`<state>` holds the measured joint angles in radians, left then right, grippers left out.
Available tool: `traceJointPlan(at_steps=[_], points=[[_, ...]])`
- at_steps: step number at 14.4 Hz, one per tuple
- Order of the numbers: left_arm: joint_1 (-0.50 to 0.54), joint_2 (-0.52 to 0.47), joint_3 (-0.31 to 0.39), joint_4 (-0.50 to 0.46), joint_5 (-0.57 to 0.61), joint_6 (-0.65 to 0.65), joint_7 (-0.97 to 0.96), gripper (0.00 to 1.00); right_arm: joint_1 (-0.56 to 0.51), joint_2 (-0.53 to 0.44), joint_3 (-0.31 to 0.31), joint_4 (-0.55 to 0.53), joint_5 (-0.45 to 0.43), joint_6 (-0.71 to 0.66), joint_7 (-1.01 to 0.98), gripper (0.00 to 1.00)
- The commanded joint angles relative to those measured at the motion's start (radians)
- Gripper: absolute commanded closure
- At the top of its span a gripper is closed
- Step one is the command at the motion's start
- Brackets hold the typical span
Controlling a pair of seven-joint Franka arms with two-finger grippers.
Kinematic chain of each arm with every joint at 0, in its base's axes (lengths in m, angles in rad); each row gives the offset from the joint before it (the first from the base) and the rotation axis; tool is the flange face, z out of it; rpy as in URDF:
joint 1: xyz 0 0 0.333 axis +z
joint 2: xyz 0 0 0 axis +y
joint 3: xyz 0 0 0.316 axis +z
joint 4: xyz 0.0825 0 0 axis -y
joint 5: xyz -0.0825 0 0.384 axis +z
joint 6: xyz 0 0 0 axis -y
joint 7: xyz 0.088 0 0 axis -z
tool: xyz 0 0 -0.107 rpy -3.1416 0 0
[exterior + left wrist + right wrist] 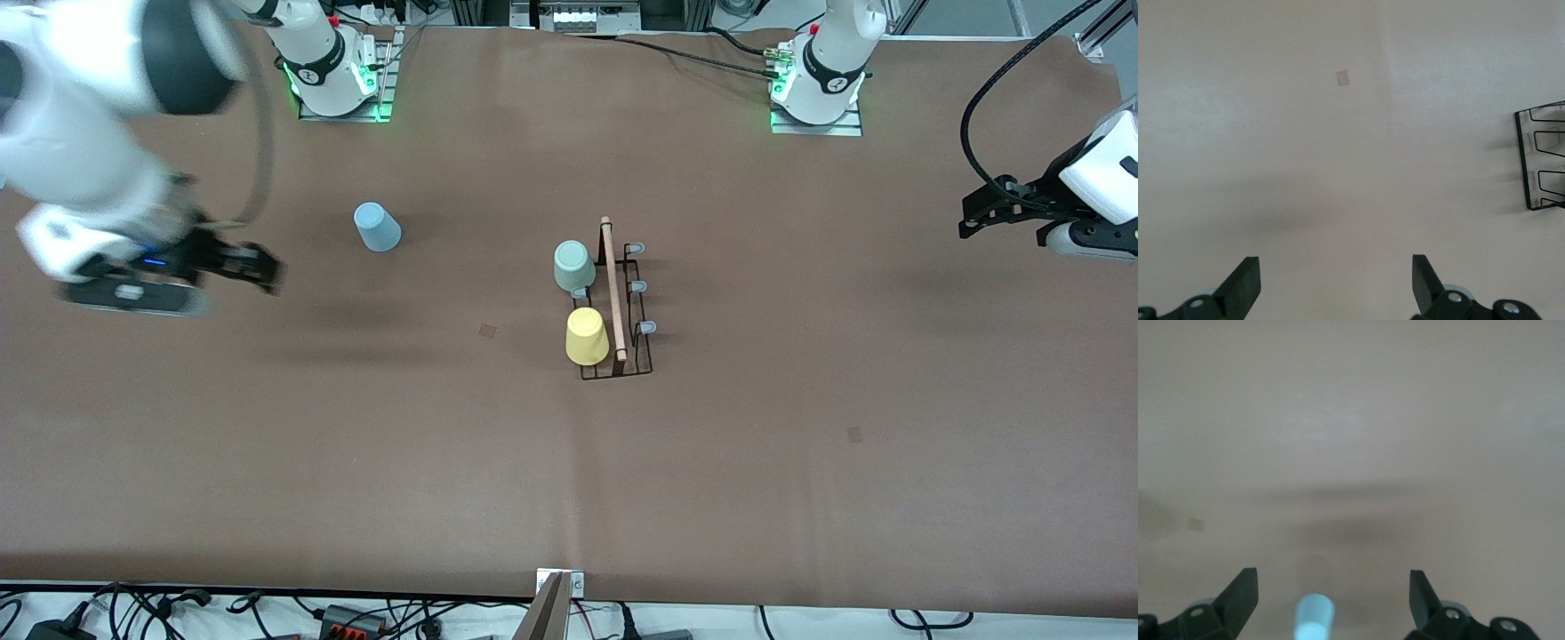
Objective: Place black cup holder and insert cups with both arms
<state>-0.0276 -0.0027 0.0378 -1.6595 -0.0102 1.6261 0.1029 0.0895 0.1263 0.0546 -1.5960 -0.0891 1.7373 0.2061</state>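
Mint-green (574,265) and yellow plastic tumblers (587,336) sit upturned on the thin black wire rack (628,307) mid-table; the light blue tumbler (377,227) stands toward the right arm's end. Both the right gripper (263,268) and left gripper (978,218) hover wide open, empty.

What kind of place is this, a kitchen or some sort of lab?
Most likely a robotics lab, not a kitchen: two arm bases are bolted along a brown-covered table, cables and power strips run along its edge, and the only props are a cup holder and plastic cups.
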Motion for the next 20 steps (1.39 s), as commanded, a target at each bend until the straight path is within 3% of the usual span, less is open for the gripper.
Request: traceJointPlan(at_steps=[1,5,13,16,20], points=[[0.000,-0.005,0.001,0.012,0.021,-0.015,0.000,0.00,-0.091,-0.065,0.017,-0.032,0.009,-0.033,-0.065,0.00],[-0.005,-0.005,-0.001,0.012,0.021,-0.018,-0.002,0.00,-0.100,-0.063,0.025,0.030,0.011,-0.145,-0.051,0.00],[-0.006,-0.006,-0.003,0.014,0.021,-0.020,-0.002,0.00,-0.106,-0.065,0.016,0.041,0.043,-0.140,-0.140,0.00],[-0.006,-0.006,-0.004,0.015,0.021,-0.040,0.000,0.00,-0.128,-0.070,0.016,0.034,0.164,-0.142,-0.048,0.00],[-0.008,-0.003,-0.030,0.030,0.022,-0.043,-0.002,0.00,-0.129,-0.080,0.016,0.030,0.128,-0.148,-0.060,0.00]])
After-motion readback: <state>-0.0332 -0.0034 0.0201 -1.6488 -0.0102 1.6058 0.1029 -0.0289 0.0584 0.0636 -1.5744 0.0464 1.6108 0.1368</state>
